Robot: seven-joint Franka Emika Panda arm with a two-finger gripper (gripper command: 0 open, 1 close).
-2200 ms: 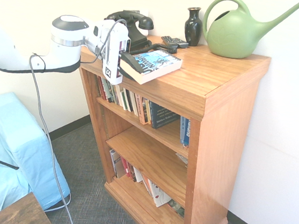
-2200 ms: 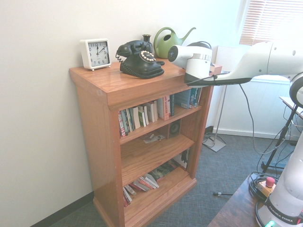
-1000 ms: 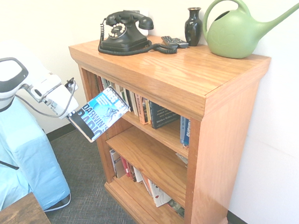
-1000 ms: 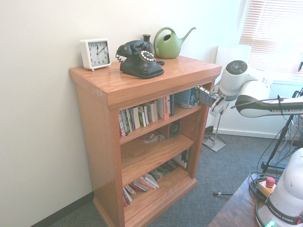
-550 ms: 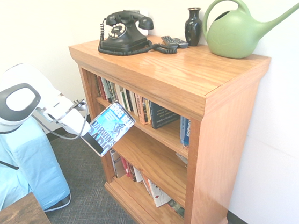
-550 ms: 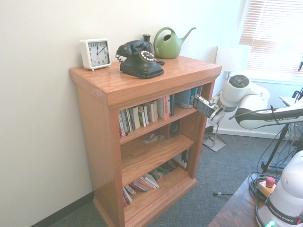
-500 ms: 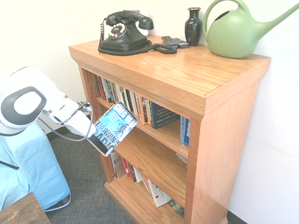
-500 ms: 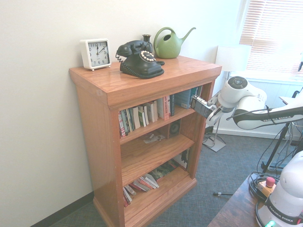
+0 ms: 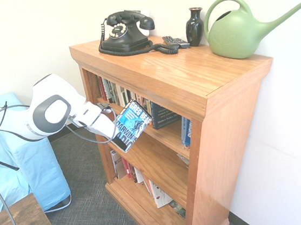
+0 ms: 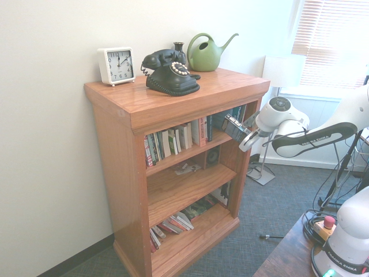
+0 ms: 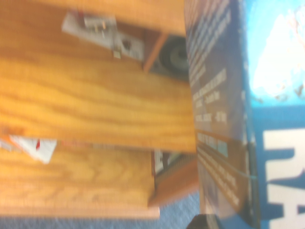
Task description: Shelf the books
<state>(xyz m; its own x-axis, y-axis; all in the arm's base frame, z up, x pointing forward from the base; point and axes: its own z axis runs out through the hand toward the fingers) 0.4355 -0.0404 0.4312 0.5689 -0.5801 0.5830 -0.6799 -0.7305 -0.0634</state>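
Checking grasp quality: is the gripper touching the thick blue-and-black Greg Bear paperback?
Touching. In the first exterior view the gripper is shut on the paperback's lower edge, holding it in front of the wooden bookcase.

A tall three-tier bookcase of orange-brown wood [image 9: 233, 100] is standing against a pale wall on grey carpet. On its top, a black rotary telephone with a coiled cord [image 9: 124, 31] is sitting beside a small dark remote control [image 9: 176, 41], a glossy black vase [image 9: 194, 26] and a green plastic watering can [image 9: 242, 26]. A square white alarm clock [image 10: 116, 65] is resting at the opposite end of the top in the second exterior view. Slim books with pale, red and teal spines [image 10: 173, 141] are leaning in a row on the upper tier; further books [image 9: 155, 192] are lying slanted on the lowest tier. A light-blue cloth-covered object [image 9: 7, 172] is standing left of the bookcase.
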